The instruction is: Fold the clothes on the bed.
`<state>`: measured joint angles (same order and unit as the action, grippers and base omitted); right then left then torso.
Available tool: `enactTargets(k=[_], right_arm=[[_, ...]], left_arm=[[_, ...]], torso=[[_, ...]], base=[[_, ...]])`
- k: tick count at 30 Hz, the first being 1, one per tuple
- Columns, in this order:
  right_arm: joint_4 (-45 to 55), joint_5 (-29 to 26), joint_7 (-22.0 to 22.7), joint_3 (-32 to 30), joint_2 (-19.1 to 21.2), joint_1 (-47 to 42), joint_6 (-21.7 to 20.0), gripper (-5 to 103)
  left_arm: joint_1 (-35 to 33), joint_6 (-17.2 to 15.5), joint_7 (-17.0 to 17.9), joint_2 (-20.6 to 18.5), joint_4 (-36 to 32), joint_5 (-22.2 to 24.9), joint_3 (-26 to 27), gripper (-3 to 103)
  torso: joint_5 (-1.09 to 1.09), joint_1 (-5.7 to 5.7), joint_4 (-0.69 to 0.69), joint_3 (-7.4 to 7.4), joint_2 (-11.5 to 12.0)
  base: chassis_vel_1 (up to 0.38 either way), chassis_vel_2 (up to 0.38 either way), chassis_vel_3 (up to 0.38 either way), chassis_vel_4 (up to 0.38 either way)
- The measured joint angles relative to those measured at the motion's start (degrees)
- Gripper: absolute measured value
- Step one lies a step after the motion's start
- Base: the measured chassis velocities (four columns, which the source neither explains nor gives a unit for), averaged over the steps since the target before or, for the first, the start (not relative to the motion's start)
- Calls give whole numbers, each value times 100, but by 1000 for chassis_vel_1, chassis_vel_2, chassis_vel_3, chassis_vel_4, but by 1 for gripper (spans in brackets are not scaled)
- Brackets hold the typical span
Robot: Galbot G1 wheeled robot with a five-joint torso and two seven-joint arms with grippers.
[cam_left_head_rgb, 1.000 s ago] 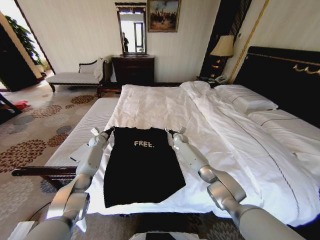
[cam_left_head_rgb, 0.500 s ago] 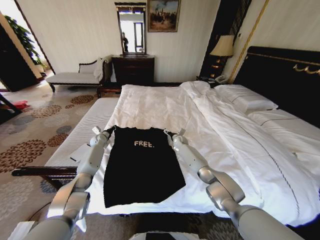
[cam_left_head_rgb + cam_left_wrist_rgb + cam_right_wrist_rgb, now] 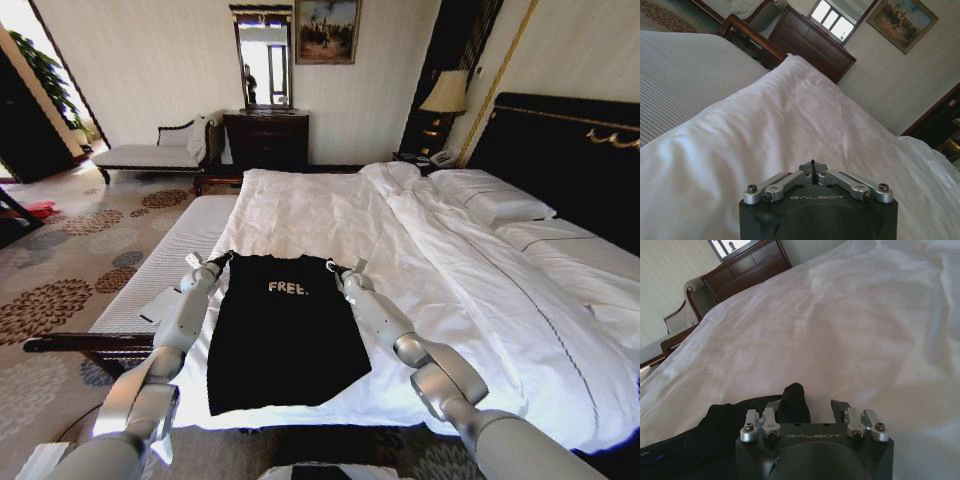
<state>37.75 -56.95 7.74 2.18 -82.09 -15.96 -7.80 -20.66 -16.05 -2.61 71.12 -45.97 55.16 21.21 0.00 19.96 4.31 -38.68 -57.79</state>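
shirt: black T-shirt (image 3: 285, 330) flat at the bed (image 3: 420, 230) edge
left gripper (image 3: 216, 263): pinched together at shoulder corner
right gripper (image 3: 337, 270): fingers apart — fabric between
step: grabbing shoulders
next: secure both pinches, then lift evenly

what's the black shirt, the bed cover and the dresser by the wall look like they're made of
Shirt: soft matte knit, probably cotton; it lies limp and bunches at the right pincer.
Bed cover: white woven fabric, likely cotton, with crisp creases and a faint sheen.
Dresser: dark wood, seemingly polished, with panelled drawer fronts; solid or veneer cannot be told.
The left pincer is at the shirt's other shoulder.
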Motion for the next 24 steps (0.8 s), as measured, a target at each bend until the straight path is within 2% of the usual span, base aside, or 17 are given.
enactTargets(k=[1,2,5,8,10,14,21,24], right_arm=[[-6,10,-17,0,0,-1,12,56],[-19,33,-51,0,0,-2,38,45],[-32,57,-98,-2,-5,-6,79,40],[-34,72,-159,-9,-13,-13,127,24],[-34,74,-176,-9,-15,-15,133,24],[21,64,-227,19,-21,-30,146,3],[114,38,-314,36,-29,-42,214,0],[218,36,-446,45,0,-10,428,0]], left_arm=[[4,1,0,3,0,0,-2,0],[10,5,1,12,1,0,-8,0],[18,7,2,28,2,0,-14,0],[27,12,2,31,3,-1,-19,0],[28,13,2,30,4,-2,-19,0],[37,15,2,9,11,-8,-19,0],[37,24,2,-6,25,-16,-15,0],[60,46,1,-43,29,-10,-14,0]], torso=[[0,0,0,0,0],[0,0,-1,0,0],[0,0,0,0,0],[0,0,0,0,0],[0,0,0,0,0],[0,0,-1,0,0],[0,0,0,0,0],[0,0,-1,0,0]], base=[[0,0,0,0],[0,0,0,0],[0,0,0,0],[0,0,0,0],[0,0,0,0],[0,0,0,0],[0,0,0,0],[0,0,0,0]])
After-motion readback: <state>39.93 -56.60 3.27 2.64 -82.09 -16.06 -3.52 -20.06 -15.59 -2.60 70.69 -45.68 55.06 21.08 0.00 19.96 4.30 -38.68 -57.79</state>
